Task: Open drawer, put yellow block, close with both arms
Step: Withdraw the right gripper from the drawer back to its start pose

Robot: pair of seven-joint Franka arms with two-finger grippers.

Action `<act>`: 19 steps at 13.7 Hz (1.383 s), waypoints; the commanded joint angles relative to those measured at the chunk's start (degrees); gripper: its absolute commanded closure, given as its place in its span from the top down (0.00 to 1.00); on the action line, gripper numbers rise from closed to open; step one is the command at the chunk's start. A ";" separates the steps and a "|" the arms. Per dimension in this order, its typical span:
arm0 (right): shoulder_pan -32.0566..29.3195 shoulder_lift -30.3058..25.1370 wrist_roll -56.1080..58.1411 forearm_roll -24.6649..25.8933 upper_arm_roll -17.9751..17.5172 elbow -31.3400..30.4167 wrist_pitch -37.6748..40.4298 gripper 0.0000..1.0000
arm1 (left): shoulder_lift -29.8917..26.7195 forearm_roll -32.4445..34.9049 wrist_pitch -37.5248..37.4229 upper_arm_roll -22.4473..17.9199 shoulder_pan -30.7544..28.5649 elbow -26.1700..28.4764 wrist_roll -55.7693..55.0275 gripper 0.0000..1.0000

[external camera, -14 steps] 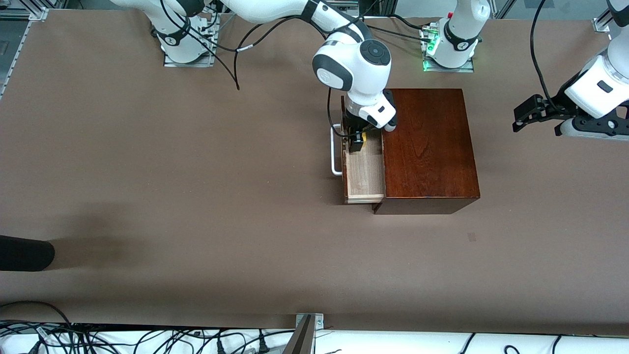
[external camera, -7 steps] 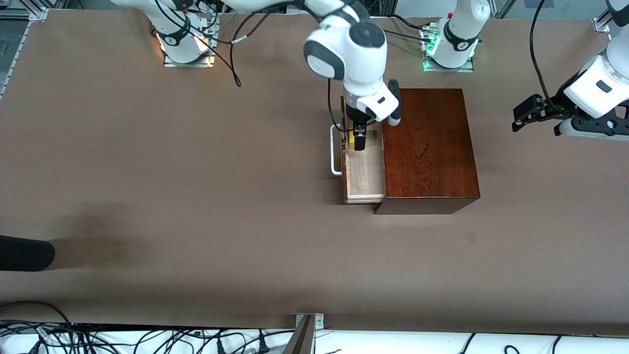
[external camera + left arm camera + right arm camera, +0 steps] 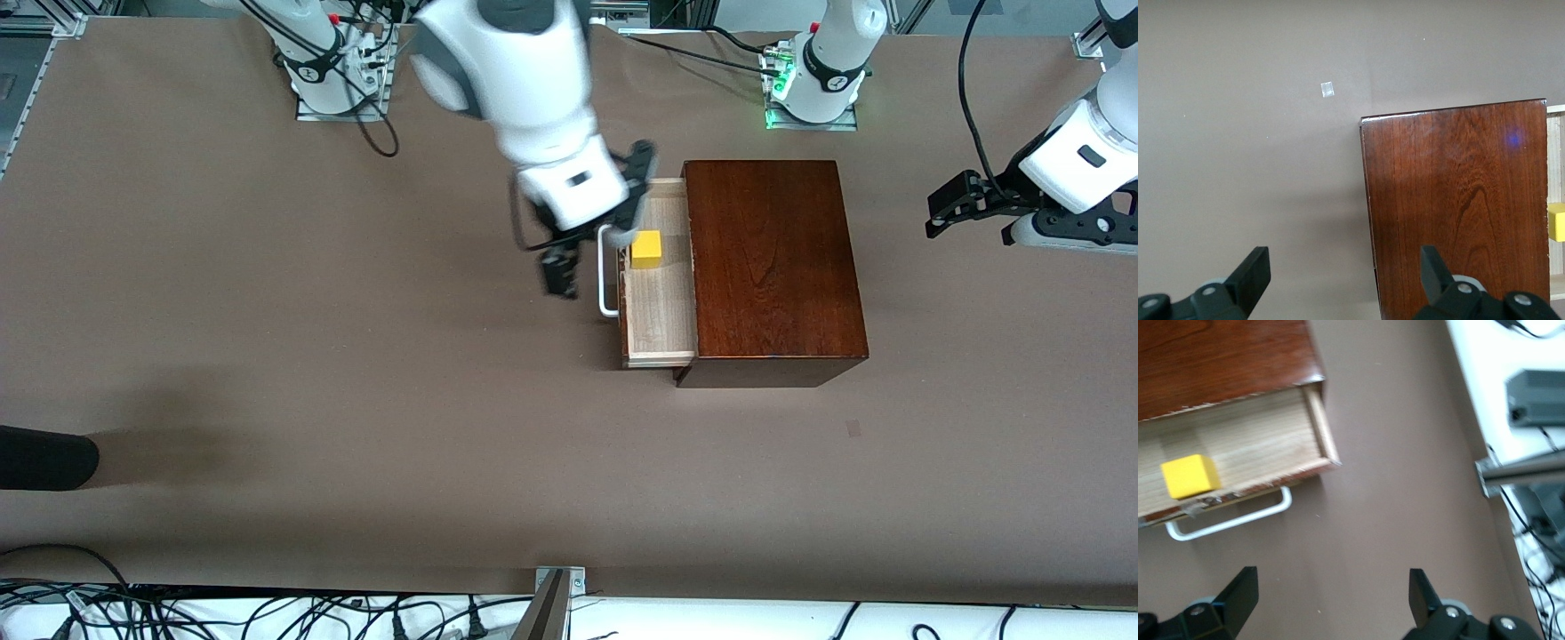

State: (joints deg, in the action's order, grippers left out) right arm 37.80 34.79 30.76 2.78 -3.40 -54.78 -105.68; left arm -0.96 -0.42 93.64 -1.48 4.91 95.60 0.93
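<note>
1 small bright-yellow cube (image 3: 646,249) lies inside the pulled-out, pale-wood-lined drawer (image 3: 660,311) of the glossy mahogany-coloured rectangular box (image 3: 772,267), resting on the drawer floor in the half farther from the front camera, just inside the white U-shaped bar handle (image 3: 606,274). The box stands toward the desk edge along which the arm bases sit, nearer the left arm's end of the brown desk (image 3: 267,356).

The right pincer (image 3: 1330,597) hangs empty over the bare desk just in front of the drawer handle, its 2 black fingers spread wide.

The left arm waits near the desk edge at its own end, its left pincer (image 3: 1345,270) held wide and empty, above the desk beside the box.
</note>
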 commanded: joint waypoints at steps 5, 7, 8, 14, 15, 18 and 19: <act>-8.08 -11.22 -0.43 -9.25 8.31 -6.04 10.92 1.00 | -0.44 -0.72 -0.91 -0.11 0.19 -0.67 0.31 1.00; -13.61 -16.57 -0.43 -12.79 8.58 -12.51 11.72 1.00 | -0.44 -0.72 -0.92 -0.10 0.36 -0.67 0.31 1.00; -15.20 -19.64 -0.52 -13.06 8.58 -16.29 11.81 1.00 | -0.44 -0.72 -0.91 -0.10 0.45 -0.67 0.31 1.00; -25.93 -32.84 -1.13 -12.62 8.84 -31.78 11.55 1.00 | -0.09 -1.43 -4.85 3.48 0.72 -0.67 0.48 1.00; -26.98 -33.90 -3.05 -12.10 8.93 -33.01 11.72 1.00 | 1.56 -1.25 -6.52 5.76 0.72 -0.59 0.57 1.00; -28.05 -35.93 -6.58 -8.86 10.25 -36.54 11.81 1.00 | 6.30 -1.69 -9.87 14.36 0.98 -0.67 1.10 1.00; -28.05 -35.85 -8.76 -8.15 10.60 -36.54 11.98 1.00 | 7.11 -2.47 -9.53 17.96 0.98 -0.76 0.57 1.00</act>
State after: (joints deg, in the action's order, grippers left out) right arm 9.97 1.06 25.89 -7.32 7.38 -88.23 -93.20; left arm 2.84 -1.03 85.12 11.18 5.85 95.98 1.02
